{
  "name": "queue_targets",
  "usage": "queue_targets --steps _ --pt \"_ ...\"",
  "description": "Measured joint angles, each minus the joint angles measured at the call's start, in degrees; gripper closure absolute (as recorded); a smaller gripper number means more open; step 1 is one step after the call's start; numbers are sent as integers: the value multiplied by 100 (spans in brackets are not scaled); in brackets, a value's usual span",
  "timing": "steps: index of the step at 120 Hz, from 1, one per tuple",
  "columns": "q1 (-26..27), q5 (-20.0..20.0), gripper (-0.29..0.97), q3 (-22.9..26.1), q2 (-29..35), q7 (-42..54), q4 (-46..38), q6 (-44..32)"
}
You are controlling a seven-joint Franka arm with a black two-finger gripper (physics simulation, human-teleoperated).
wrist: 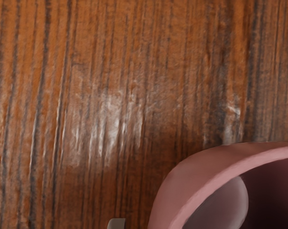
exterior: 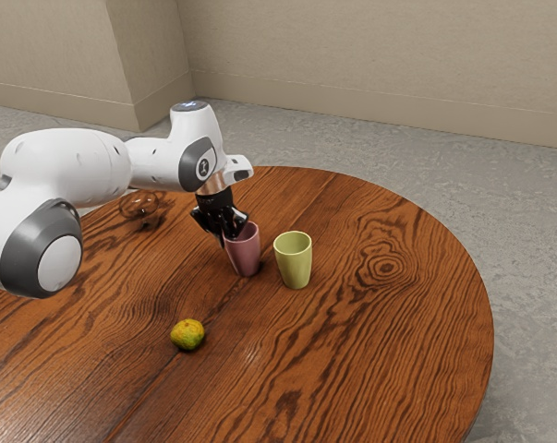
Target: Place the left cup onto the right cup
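Fingers clamped on rim of pink cup; cup slightly tilted, directly under fingers, low over tabletop. Green cup upright just beside it, not touching. Yellow-green fruit well apart.

White arm, grey joint caps, black fingers.
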State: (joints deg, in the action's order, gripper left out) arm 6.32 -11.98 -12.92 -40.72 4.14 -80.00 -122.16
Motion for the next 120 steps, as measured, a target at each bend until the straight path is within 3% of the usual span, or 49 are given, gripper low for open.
queue_targets --steps 62,104,120 --pt "138 70 78 -58 305 -113 5 129" --pt "587 69 78 -4 1127 -178 406 1077" --pt "669 57 79 80 961 -211 647 1368"
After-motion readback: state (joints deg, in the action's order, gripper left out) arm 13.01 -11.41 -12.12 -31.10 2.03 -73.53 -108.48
